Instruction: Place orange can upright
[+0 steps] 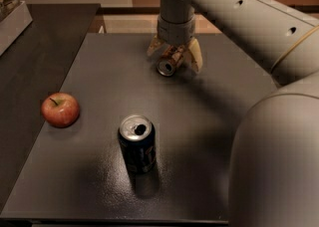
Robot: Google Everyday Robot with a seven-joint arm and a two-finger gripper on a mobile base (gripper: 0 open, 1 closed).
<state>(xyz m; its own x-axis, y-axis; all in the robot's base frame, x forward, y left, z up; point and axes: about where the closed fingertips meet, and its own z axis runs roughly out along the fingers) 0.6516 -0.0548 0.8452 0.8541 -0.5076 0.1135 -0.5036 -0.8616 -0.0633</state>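
Observation:
The orange can point(167, 65) is at the far middle of the dark table point(99, 71), tipped over with its silver top facing the camera. My gripper point(174, 56) reaches down from above and is closing around it, with one pale finger point(195, 54) on its right and the other on its left. The can's body is mostly visible between the fingers. It rests on the table.
A dark blue can point(137, 144) stands upright and opened near the front middle. A red apple point(60, 110) lies at the table's left edge. My large arm point(269, 121) fills the right side. A lower dark surface point(30, 47) lies to the left.

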